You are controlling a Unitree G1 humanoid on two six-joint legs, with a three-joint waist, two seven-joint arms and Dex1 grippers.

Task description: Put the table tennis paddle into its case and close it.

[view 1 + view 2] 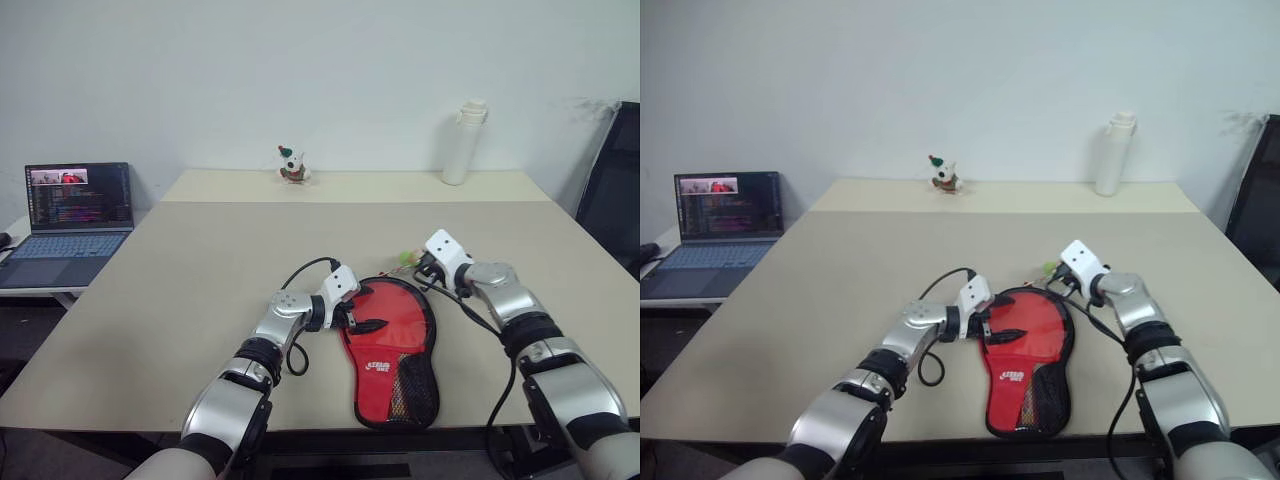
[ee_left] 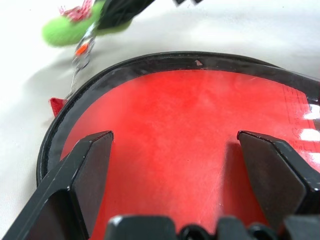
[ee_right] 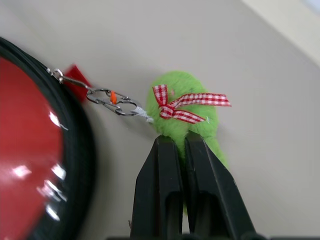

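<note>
The case (image 1: 390, 345) lies flat near the table's front edge, red face with white logo up, black edging around it and the mesh part toward me. The table tennis paddle is hidden from view. My left gripper (image 1: 368, 322) hovers open just over the case's round end, its fingers (image 2: 90, 165) spread above the red face. A green plush charm (image 3: 190, 82) with a checked bow hangs from a metal clip (image 3: 112, 101) at the case's rim. My right gripper (image 3: 181, 142) is shut on this charm, just beyond the far right rim of the case.
An open laptop (image 1: 78, 210) sits on a side table at the left. A white bottle (image 1: 463, 142) and a small toy figure (image 1: 292, 166) stand at the back of the table. A black chair (image 1: 612, 190) is at the right.
</note>
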